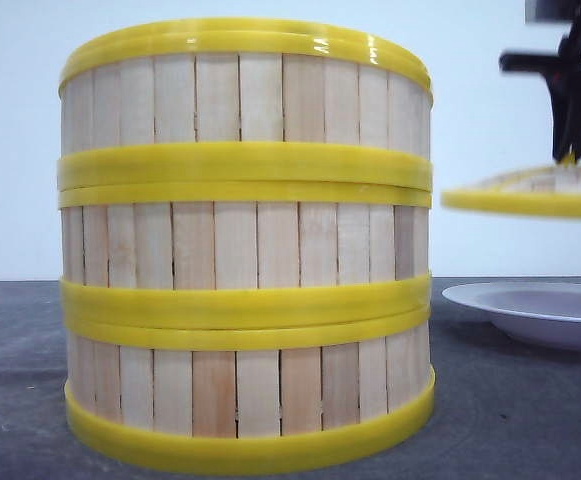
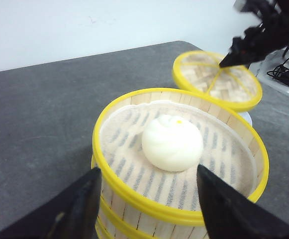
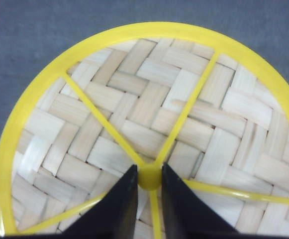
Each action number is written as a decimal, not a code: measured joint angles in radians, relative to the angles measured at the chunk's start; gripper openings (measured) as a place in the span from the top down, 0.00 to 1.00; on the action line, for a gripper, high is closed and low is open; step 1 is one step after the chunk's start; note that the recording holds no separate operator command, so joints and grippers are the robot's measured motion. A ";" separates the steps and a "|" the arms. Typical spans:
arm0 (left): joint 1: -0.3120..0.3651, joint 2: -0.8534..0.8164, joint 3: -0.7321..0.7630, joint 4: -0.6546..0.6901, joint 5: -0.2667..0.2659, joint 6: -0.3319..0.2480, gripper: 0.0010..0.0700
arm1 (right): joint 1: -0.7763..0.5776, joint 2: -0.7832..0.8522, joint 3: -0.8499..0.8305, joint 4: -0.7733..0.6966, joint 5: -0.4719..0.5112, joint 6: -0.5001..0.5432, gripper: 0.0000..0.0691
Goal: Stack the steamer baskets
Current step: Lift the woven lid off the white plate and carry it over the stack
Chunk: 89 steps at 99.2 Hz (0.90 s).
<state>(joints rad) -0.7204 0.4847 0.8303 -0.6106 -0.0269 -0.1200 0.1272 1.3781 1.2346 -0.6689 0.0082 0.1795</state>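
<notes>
your three steamer baskets (image 1: 245,245) already stand stacked on the table (image 1: 510,420), a bun (image 2: 172,142) in the top one. your right pincer (image 3: 149,175) pinches the woven lid (image 3: 149,124) by its knob, lifted beside the stack, likely to cap it. your left pincer (image 2: 146,196) gapes wide, holding nothing.

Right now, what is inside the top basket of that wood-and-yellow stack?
One round white steamed bun sits on a cloth liner in the top yellow-rimmed slatted steamer basket. The two baskets beneath are covered, so their contents cannot be seen.
</notes>
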 joint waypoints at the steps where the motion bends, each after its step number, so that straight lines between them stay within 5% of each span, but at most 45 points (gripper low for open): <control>1: 0.000 0.000 0.000 0.000 0.000 0.000 0.50 | 0.001 -0.003 0.006 -0.006 -0.004 0.000 0.92; 50: 0.000 0.000 0.000 0.000 0.000 0.000 0.50 | 0.222 -0.077 0.380 -0.304 -0.141 -0.079 0.93; 89: 0.000 0.000 0.000 0.000 0.000 0.000 0.50 | 0.566 -0.039 0.416 -0.314 -0.142 -0.080 0.93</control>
<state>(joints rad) -0.7204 0.4847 0.8303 -0.6106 -0.0269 -0.1200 0.6937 1.3396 1.6505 -0.9829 -0.1337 0.0990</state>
